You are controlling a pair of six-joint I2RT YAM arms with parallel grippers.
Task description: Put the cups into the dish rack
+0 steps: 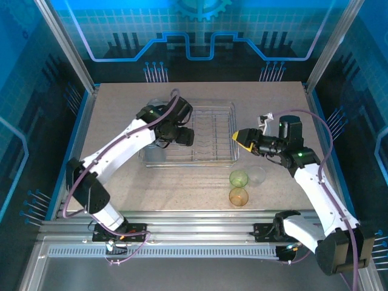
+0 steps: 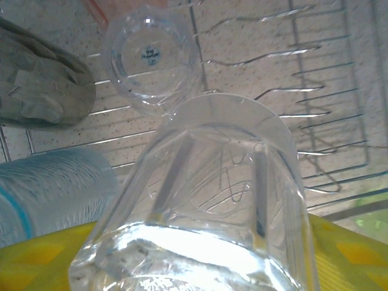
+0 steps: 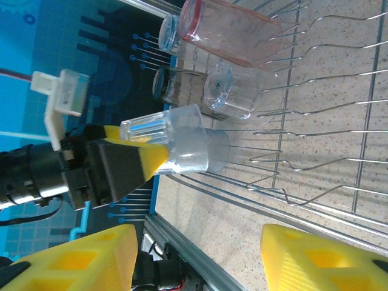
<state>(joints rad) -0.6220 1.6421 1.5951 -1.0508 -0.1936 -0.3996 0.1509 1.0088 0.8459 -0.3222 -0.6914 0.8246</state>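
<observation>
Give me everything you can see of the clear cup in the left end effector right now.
The clear cup is a faceted, see-through plastic tumbler with a thick base, apparently empty. The left end effector grips it near the base between its yellow fingers. Its mouth points away from the wrist toward the dish rack, over the rack's left part. Whether its rim touches the neighbouring clear cup is unclear.

A beige speckled table top is bordered along its sides by blue trim. It is enclosed by a back panel and side panels, all printed in blue with circuit lines. A gear emblem is printed on the back panel. The panels are framed by slanted aluminium posts. Grooved aluminium rails are laid across the near edge. The table is evenly lit.
</observation>
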